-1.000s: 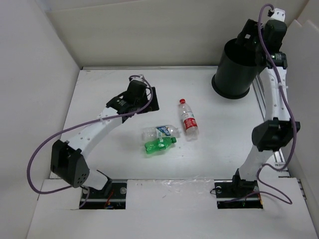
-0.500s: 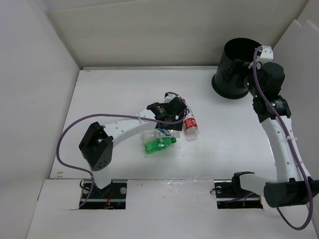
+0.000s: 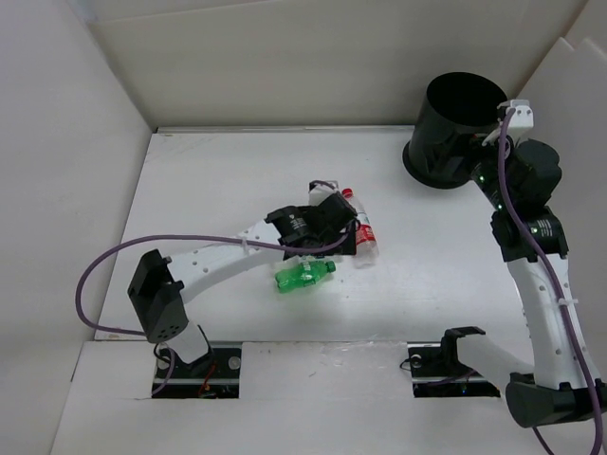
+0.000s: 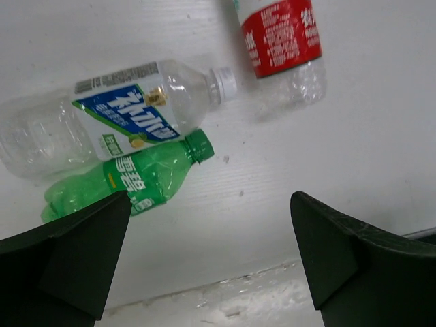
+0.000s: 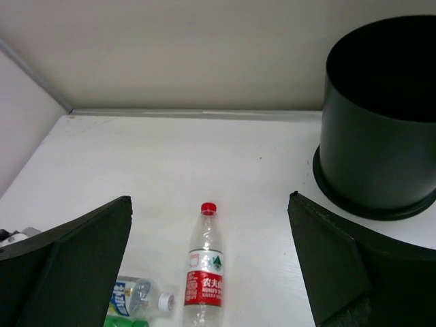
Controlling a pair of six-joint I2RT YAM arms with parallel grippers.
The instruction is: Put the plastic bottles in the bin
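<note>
**Top view:** The left gripper point(image 3: 334, 230) hovers over the bottles at mid-table. The bin point(image 3: 453, 123) stands well apart, far right.

**Left wrist view:** Jaws wide apart, empty. The blue-label bottle point(image 4: 116, 119) and green bottle point(image 4: 129, 182) lie touching, long axes across the jaw gap. You will probably need to turn the wrist.

**Right wrist view:** The right gripper point(image 5: 209, 225) is spread, empty, near the bin. The left arm is nearer the bottles.

Three plastic bottles lie on the table point(image 3: 209, 180), near the middle of the top view: one green bottle point(image 3: 305, 275), one clear red-labelled bottle point(image 4: 283, 41) and one clear blue-and-white-labelled bottle point(image 4: 129, 112). One black bin point(image 3: 446, 152) stands at upper right. Two pincers show: the left pincer point(image 4: 210, 194) and the right pincer point(image 5: 210, 197).
</note>
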